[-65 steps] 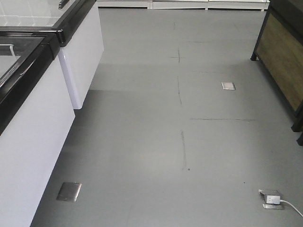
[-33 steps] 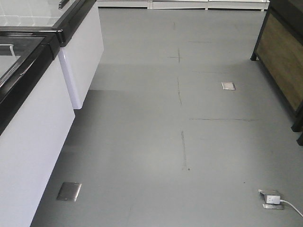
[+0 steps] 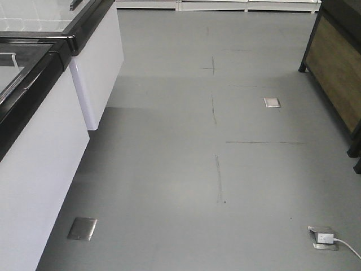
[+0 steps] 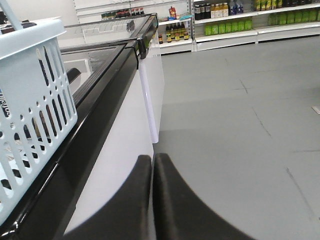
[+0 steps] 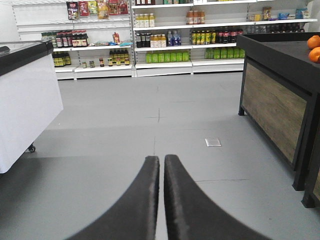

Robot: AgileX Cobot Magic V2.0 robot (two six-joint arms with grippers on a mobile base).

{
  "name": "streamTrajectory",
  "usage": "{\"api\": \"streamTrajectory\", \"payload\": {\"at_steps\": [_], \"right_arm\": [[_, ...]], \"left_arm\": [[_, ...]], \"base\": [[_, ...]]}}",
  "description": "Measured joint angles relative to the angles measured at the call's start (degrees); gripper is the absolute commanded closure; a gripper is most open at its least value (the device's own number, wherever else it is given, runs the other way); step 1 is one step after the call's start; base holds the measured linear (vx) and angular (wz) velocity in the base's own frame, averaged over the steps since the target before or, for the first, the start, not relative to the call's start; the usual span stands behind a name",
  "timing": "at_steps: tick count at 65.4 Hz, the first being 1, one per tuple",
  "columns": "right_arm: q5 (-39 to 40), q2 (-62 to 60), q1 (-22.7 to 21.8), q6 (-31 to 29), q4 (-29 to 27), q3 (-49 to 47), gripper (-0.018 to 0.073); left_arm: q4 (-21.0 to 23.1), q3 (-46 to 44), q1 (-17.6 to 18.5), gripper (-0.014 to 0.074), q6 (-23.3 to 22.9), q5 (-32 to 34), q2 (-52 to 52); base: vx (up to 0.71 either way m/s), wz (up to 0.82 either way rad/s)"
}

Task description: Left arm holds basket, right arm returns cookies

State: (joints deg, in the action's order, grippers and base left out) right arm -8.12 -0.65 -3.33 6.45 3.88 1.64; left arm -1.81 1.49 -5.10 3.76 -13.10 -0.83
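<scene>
The light blue slotted basket (image 4: 30,100) fills the left edge of the left wrist view, resting on the black rim of a chest freezer (image 4: 110,75). My left gripper (image 4: 152,157) is shut with nothing between its fingers, right of and below the basket and apart from it. In the right wrist view my right gripper (image 5: 161,159) is shut and empty, hanging over bare grey floor. The cookies are out of view. Neither arm shows in the front view.
White chest freezers with black rims (image 3: 34,141) line the left side. A black and wood display stand (image 3: 338,73) with oranges (image 5: 314,47) stands at right. Stocked shelves (image 5: 165,45) run along the far wall. A floor socket plate (image 3: 82,228) and a plugged socket (image 3: 322,237) sit in the floor.
</scene>
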Motion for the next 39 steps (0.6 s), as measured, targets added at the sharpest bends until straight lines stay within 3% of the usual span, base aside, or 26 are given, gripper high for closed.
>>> {"api": "streamTrajectory", "payload": {"at_steps": [17, 39], "right_arm": [[0.0, 0.0, 0.0, 0.0, 0.0, 0.0, 0.0562], [0.0, 0.0, 0.0, 0.0, 0.0, 0.0, 0.0562]], "left_arm": [[0.1, 0.0, 0.0, 0.0603, -0.4, 2.0, 0.0], [0.1, 0.0, 0.0, 0.0603, -1.5, 20.7, 0.0]], "base": [[0.00, 0.00], [0.00, 0.00]]}}
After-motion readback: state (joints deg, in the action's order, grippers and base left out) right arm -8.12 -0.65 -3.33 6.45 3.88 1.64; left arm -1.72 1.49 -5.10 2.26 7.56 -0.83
